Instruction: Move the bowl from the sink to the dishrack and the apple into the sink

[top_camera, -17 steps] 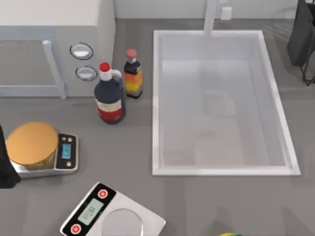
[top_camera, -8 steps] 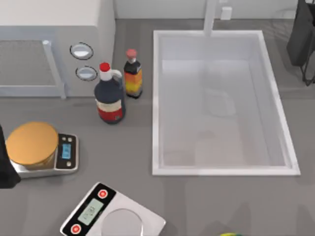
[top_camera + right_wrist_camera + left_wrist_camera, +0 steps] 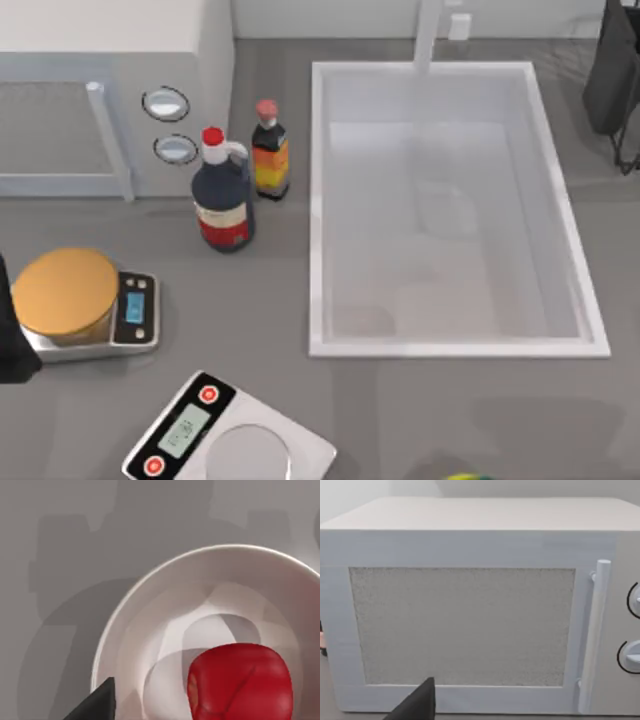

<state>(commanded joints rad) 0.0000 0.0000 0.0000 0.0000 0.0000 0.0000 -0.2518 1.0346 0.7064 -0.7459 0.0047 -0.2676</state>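
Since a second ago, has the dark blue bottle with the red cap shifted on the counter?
No. In the top view the dark blue bottle stands beside the orange-labelled bottle, just left of the sink rim, as it did then.

Glossy red apple [image 3: 240,685] in white dish [image 3: 150,610]; white sink [image 3: 445,340].

The left gripper's fingertip [image 3: 417,705] faces the microwave [image 3: 470,605], whose door handle [image 3: 592,635] stands beside the knobs [image 3: 632,655]. The right gripper's fingertip [image 3: 97,702] hangs above a white dish [image 3: 150,615], and the apple [image 3: 240,682] lies inside that dish, close to the fingertip. On the table [image 3: 270,310], two bottles [image 3: 222,195] stand between microwave and sink [image 3: 320,200].
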